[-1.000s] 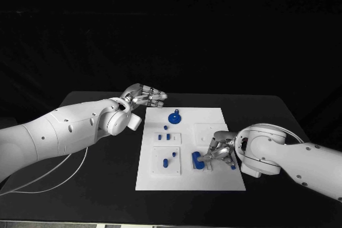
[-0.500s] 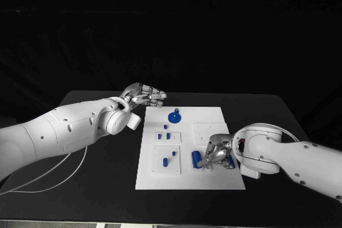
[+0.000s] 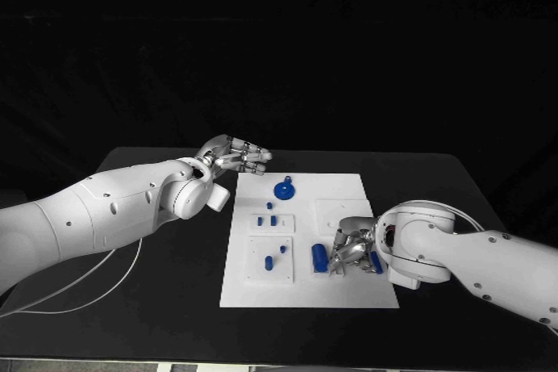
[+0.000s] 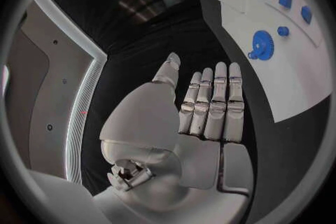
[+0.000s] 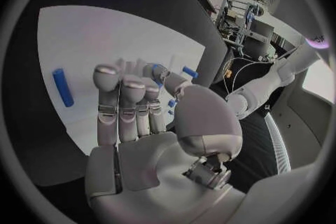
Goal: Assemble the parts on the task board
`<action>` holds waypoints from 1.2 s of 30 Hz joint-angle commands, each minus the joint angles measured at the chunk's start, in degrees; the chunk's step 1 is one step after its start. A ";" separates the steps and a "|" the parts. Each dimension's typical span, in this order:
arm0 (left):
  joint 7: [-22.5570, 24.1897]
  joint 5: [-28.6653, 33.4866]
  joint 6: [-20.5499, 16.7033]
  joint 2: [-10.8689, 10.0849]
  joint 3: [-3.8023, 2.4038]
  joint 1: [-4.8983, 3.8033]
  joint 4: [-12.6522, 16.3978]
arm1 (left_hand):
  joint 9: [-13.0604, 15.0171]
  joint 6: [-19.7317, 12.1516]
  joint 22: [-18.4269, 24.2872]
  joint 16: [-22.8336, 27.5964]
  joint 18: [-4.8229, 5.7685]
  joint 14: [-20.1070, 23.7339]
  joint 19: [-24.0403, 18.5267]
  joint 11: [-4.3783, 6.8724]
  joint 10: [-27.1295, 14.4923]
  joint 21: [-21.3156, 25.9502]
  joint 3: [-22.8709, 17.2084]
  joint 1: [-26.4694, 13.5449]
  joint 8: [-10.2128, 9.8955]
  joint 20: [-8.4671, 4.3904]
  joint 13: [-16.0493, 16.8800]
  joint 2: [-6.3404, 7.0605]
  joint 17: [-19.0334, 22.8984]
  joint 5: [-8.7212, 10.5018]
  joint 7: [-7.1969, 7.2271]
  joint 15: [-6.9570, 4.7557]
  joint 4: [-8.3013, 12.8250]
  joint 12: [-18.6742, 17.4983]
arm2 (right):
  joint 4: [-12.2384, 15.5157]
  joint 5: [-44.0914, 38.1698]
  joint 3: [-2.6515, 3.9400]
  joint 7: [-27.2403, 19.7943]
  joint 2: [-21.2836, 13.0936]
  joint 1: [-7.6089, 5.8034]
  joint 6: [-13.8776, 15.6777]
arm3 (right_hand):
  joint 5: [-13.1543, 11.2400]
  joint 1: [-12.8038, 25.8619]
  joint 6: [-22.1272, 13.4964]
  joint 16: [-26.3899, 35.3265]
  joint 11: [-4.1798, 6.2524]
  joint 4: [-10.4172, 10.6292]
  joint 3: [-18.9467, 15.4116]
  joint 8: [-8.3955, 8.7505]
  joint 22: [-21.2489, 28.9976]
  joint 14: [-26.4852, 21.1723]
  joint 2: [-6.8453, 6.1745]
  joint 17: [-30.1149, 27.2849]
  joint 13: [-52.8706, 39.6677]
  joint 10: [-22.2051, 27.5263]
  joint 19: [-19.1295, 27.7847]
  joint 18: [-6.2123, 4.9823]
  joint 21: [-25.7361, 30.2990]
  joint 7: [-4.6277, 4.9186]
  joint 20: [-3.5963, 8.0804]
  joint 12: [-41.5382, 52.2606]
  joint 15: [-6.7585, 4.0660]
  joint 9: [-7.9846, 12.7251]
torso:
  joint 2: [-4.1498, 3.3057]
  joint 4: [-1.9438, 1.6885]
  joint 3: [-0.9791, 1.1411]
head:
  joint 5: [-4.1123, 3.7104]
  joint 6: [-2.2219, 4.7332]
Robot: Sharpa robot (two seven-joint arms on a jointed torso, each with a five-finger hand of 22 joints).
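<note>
While the left robot hand (image 3: 237,155) hovers just off the task board's (image 3: 349,295) far left corner with fingers straight, side by side and holding nothing, blue parts lie across the white plate: a round gear-like part (image 3: 284,193) at the far end and a blue cylinder (image 3: 320,257) nearer. Just right of that cylinder, the right robot hand (image 3: 355,248) hovers over the board, fingers curled; whether it holds a part cannot be told.

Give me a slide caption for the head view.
Right hand works among blue parts on the white task board; left hand waits beyond its far corner.
</note>
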State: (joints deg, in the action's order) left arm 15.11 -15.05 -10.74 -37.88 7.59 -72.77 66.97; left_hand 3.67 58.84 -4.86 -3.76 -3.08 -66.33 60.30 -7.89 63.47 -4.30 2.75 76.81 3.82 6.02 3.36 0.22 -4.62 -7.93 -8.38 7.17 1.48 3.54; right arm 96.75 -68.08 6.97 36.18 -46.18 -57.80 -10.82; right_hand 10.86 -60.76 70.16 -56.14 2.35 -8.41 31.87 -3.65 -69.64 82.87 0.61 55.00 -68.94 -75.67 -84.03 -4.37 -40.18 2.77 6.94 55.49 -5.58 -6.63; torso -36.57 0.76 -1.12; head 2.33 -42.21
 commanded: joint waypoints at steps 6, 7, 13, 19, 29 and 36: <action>-0.03 -0.18 0.39 0.09 -0.04 -0.03 0.05 | 0.08 -0.45 0.07 0.19 0.00 0.30 0.21 0.10 -0.28 -0.29 -0.04 0.27 -0.08 0.14 0.05 -0.11 -0.07 -0.12 0.04 -0.07 -0.02 0.12 | -0.60 -1.85 -0.17 -0.96 0.70 0.04 0.16 | 1.21 1.38 0.51 -0.31 0.02 -0.31 0.66 -0.05 -0.17 0.18 -0.01 -0.15 -0.24 -0.52 -2.85 0.37 0.00 -0.25 -0.38 0.34 0.27 -0.47 | -0.01 0.00 -0.01 | -0.02 -0.04; -0.05 -0.18 0.42 0.09 -0.04 -0.03 0.05 | 0.08 -0.45 0.07 0.19 0.00 0.30 0.21 0.10 -0.28 -0.29 -0.04 0.27 -0.08 0.14 0.05 -0.11 -0.07 -0.12 0.04 -0.07 -0.02 0.12 | -0.66 -1.80 -0.22 -0.91 0.73 0.05 0.02 | 1.51 1.42 0.52 -0.29 0.03 -0.32 0.54 -0.05 -0.18 0.17 -0.02 -0.18 -0.26 -0.54 -2.85 0.38 -0.03 -0.26 -0.37 0.35 0.27 -0.49 | -0.01 0.02 -0.02 | -0.04 -0.06; -0.16 -0.22 0.56 0.07 -0.04 -0.03 0.07 | 0.08 -0.45 0.07 0.19 0.00 0.30 0.21 0.10 -0.28 -0.29 -0.04 0.27 -0.08 0.14 0.05 -0.11 -0.07 -0.12 0.04 -0.07 -0.02 0.12 | -0.91 -1.15 -0.41 -0.60 0.89 0.18 -1.35 | 3.67 1.81 0.58 -0.33 0.07 -0.38 -0.57 -0.04 -0.17 0.15 -0.17 -0.28 -0.31 -0.53 -2.84 0.44 0.00 -0.32 -0.34 0.25 0.24 -0.59 | 0.01 0.03 0.03 | -0.03 -0.16; -0.25 -0.29 0.64 0.03 -0.03 -0.03 0.06 | 0.08 -0.47 0.07 0.20 0.00 0.35 0.17 0.10 -0.31 -0.27 0.04 0.21 -0.08 0.16 0.05 -0.13 -0.06 -0.06 0.02 -0.05 0.00 0.12 | -1.03 -0.60 -0.52 -0.67 0.78 0.28 -2.37 | 9.81 1.84 0.79 -0.38 0.20 -0.06 -9.53 -0.04 -0.08 0.10 -1.18 -0.31 -0.33 -0.58 -2.81 0.52 0.22 -0.73 -0.24 0.10 0.15 -0.57 | 0.01 0.06 0.02 | 0.03 -0.24; -0.30 -0.43 0.68 -0.05 -0.03 -0.03 0.06 | 0.08 -0.48 0.07 0.19 0.00 0.35 0.17 0.10 -0.32 -0.28 0.04 0.26 -0.08 0.16 0.05 -0.15 -0.06 -0.07 0.02 -0.05 0.07 0.12 | -0.71 -0.54 -0.55 -1.08 0.21 0.43 -1.79 | 10.23 -2.39 1.27 -0.53 0.19 -0.88 -20.47 -0.01 -0.17 0.10 -2.93 -0.09 -0.52 -0.59 -2.86 0.54 0.03 -0.81 -0.14 0.16 0.05 0.50 | -0.01 0.01 0.03 | 0.05 -0.45; -0.32 -0.48 0.70 -0.08 -0.02 -0.03 0.06 | 0.08 -0.48 0.07 0.19 0.00 0.35 0.17 0.10 -0.32 -0.28 0.04 0.26 -0.08 0.16 0.05 -0.15 -0.06 -0.07 0.02 -0.05 0.07 0.12 | -0.51 -0.81 -0.55 -1.45 0.03 0.45 -0.69 | 7.54 -3.02 1.48 -0.63 0.21 -0.16 -21.57 0.00 -0.23 0.12 -2.67 0.03 -0.65 -0.75 -2.88 0.53 -0.10 -0.89 -0.15 0.34 0.07 0.81 | -0.02 0.04 0.02 | 0.10 -0.50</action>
State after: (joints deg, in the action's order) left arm 14.54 -15.30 -10.67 -38.00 7.60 -72.77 66.96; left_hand 3.66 58.84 -4.87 -3.76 -3.08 -66.33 60.30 -7.89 63.47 -4.30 2.75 76.81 3.82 6.03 3.36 0.22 -4.61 -7.93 -8.38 7.17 1.49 3.54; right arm 96.11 -68.59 6.44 35.62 -46.11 -57.42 -11.68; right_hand 18.57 -63.45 71.08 -56.58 2.57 -8.53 10.50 -3.66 -69.80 82.86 -2.19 54.95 -69.55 -75.89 -84.03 -4.37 -40.18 1.86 6.94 55.46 -5.57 -5.89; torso -36.57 0.79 -1.08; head 2.43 -42.69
